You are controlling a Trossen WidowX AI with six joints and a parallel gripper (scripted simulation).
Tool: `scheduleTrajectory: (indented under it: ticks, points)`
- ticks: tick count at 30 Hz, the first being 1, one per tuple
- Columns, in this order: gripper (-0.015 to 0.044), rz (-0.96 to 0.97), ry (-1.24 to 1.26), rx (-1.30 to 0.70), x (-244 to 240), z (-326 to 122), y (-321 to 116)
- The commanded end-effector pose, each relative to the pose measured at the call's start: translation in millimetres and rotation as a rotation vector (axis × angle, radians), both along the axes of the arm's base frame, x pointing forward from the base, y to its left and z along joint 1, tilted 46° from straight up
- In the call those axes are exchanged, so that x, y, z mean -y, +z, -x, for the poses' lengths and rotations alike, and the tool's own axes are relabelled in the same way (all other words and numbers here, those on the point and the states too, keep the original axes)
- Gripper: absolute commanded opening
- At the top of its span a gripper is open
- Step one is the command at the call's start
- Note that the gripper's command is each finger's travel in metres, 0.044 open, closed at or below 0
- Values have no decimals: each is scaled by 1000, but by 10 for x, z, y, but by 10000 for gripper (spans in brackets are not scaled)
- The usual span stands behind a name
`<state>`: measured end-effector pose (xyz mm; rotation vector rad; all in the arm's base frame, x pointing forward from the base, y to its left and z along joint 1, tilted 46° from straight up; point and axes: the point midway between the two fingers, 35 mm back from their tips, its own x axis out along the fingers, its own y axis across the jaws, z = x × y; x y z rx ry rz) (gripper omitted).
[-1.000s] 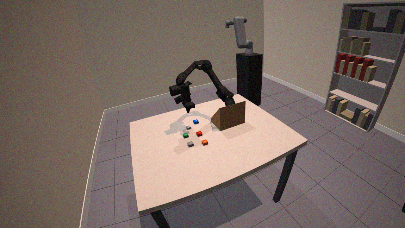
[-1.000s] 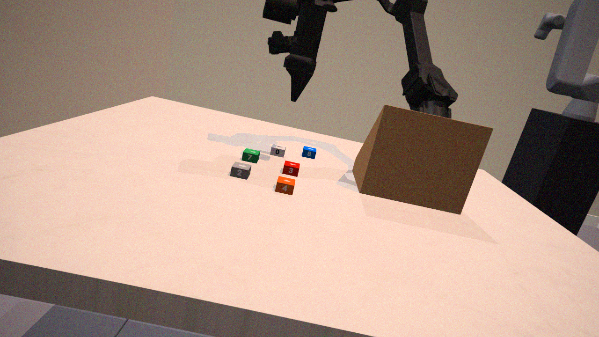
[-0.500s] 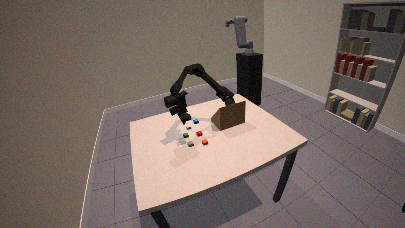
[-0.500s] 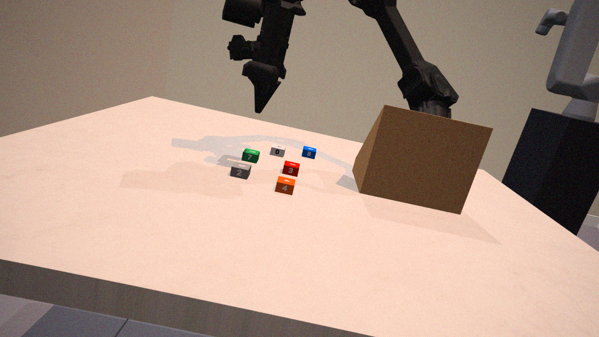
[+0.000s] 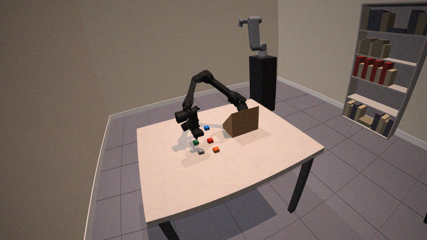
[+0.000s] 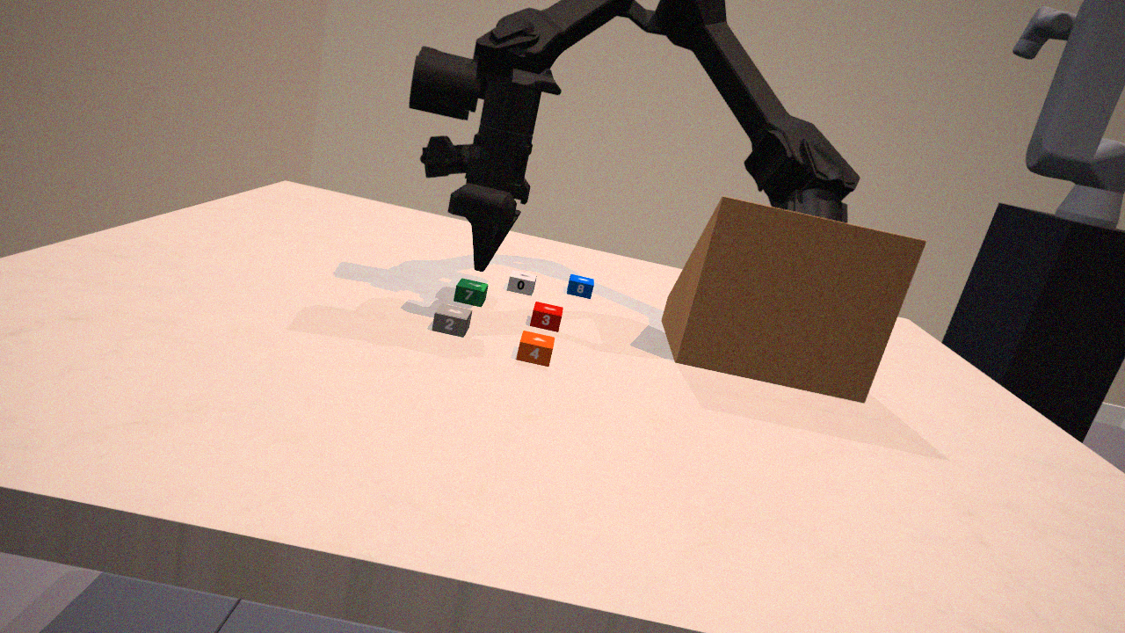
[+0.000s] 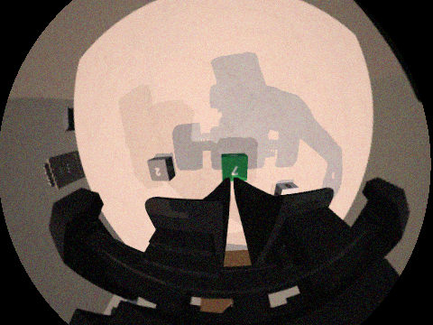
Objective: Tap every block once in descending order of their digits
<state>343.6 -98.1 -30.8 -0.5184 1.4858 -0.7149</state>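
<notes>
My gripper (image 5: pixel 196 139) (image 6: pixel 480 269) (image 7: pixel 231 181) is shut and empty, its tips a little above the green block 7 (image 5: pixel 195 142) (image 6: pixel 470 293) (image 7: pixel 234 166). The grey block 2 (image 5: pixel 200 151) (image 6: pixel 451 322) (image 7: pixel 158 169) lies beside it. The white block 0 (image 6: pixel 520 284) (image 7: pixel 285 187) is partly behind a finger in the wrist view and hidden in the top view. The blue block 8 (image 5: pixel 206 128) (image 6: pixel 580 286), red block 3 (image 5: pixel 210 140) (image 6: pixel 546 316) and orange block 4 (image 5: pixel 216 149) (image 6: pixel 534 349) also lie on the table; the wrist view does not show them.
A brown wedge-shaped box (image 5: pixel 245 121) (image 6: pixel 787 302) stands on the table (image 5: pixel 239 167) (image 6: pixel 315 440), to the right of the blocks in the top and exterior views. A second, grey arm (image 5: pixel 254 34) (image 6: pixel 1073 102) stands on a black pedestal (image 5: pixel 262 80) (image 6: pixel 1022 315) beyond the table.
</notes>
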Motion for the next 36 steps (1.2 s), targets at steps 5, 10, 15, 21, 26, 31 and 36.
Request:
scheduleTrajectory:
  ticks: [5, 10, 15, 21, 26, 31, 36]
  points:
    - [20, 4, 2, -10, 95, 25, -111]
    - [20, 5, 2, -11, 153, 33, -165]
    - [20, 5, 2, -11, 169, 35, -181]
    - [20, 3, 2, -10, -30, 15, 14]
    - [20, 3, 2, -10, -70, 9, 50]
    - [20, 0, 2, -10, -601, -37, 569]
    - [20, 0, 2, -10, -625, -35, 595]
